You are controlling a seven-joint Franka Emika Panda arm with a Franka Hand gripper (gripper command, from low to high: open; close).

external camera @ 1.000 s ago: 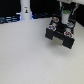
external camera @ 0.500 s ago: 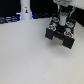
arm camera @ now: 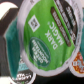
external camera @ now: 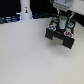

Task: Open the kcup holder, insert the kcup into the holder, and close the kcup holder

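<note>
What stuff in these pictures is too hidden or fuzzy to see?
- Gripper, exterior view: too small and blurred to tell whether it is open or shut.
- Kcup, wrist view: its green top fills the picture, hiding its body; the edge cuts its rim.
- Kcup holder, exterior view: blurry, and the arm covers its slots.
- Neighbouring pods, wrist view: cut off by the edges, labels unreadable.

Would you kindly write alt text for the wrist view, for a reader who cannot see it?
A round coffee pod with a bright green foil lid fills most of the blurred close-up, its white lettering and a small square code visible. Parts of other pods show at the frame's edges, one with a reddish-orange top. The claw's teal fingers are visible to the left and right of the pod.
</note>
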